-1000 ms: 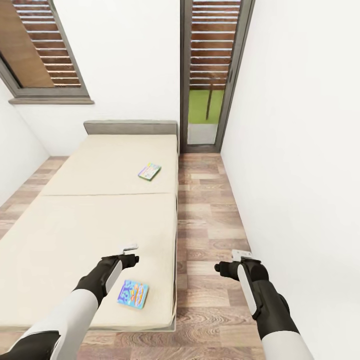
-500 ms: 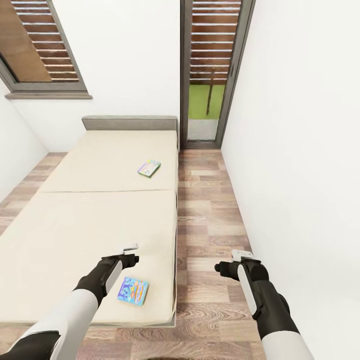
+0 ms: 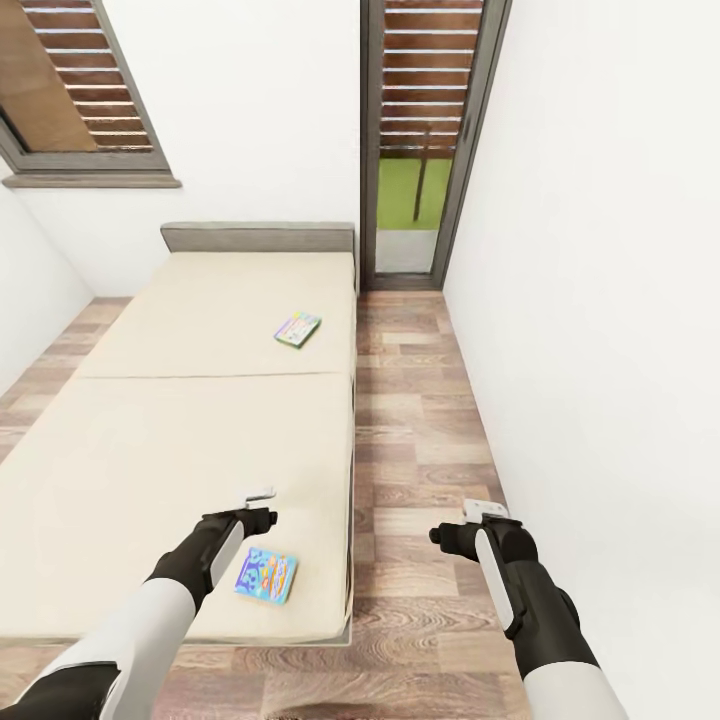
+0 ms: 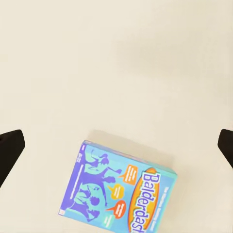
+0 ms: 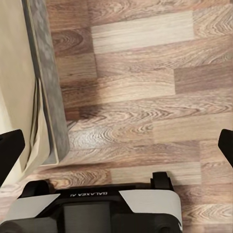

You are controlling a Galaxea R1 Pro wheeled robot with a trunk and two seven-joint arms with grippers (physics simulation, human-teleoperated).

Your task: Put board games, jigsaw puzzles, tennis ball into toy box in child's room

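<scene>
Both my arms reach forward, forearms roughly level and nearly parallel, black sleeves ending at the wrists. My left gripper (image 3: 262, 506) hangs over the near end of the low wide bed with the plain beige mattress (image 3: 190, 420), above its right-hand portion. In the left wrist view my two dark fingertips (image 4: 9, 148) sit at the far edges of the picture, spread wide with nothing between them. Below them, flat on the mattress, lies the mostly blue thin rectangular board game box with an orange "Balderdash" title (image 4: 116, 189); in the head view that box (image 3: 266, 575) lies just beside my left forearm, near the bed's right edge, and I am not touching it.

My right gripper (image 3: 468, 522) is held over the brown wood-plank floor (image 3: 420, 440) in the strip between the bed and the plain white wall (image 3: 600, 300). In the right wrist view its fingertips (image 5: 10, 150) are likewise set far apart and empty, with planks, the bed's grey frame (image 5: 46, 87) and my own black-and-white base (image 5: 97, 211) beneath.

Farther up the mattress, well apart from either hand, lies a second board game box with a green and white cover (image 3: 298, 329), short of the grey headboard (image 3: 258, 237). Beyond stand a tall dark-framed window (image 3: 420, 130) and a second slatted window (image 3: 80, 90).
</scene>
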